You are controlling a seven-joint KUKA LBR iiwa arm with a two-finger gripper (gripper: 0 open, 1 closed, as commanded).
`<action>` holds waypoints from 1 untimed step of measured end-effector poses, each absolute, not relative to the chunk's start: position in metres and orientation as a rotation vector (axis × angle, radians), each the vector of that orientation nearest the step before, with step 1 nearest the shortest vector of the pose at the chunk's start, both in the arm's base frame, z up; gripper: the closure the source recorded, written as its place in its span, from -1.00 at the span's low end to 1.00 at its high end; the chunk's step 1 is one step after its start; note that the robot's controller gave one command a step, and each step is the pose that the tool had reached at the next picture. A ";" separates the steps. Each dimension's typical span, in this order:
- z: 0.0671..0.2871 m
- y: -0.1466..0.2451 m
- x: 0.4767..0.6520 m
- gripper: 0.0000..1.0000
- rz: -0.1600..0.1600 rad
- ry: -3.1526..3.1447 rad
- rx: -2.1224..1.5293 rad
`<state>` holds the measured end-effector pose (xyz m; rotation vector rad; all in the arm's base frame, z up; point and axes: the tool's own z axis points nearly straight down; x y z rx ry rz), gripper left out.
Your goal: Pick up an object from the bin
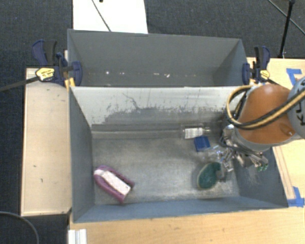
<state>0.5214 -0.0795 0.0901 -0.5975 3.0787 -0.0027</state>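
Observation:
My gripper hangs low at the right side of the bin, its metal fingers right beside the upper right edge of a dark green rounded thing lying on the floor. A small blue block lies just up and left of the gripper. Beyond that, against the back wall, lies a small clear-and-white tube-like thing.
A purple and white oblong thing lies at the front left of the bin floor. The orange dome and looped cables on the wrist hang over the bin's right wall.

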 end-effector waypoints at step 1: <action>0.244 -0.084 0.522 1.00 -0.006 3.072 -0.605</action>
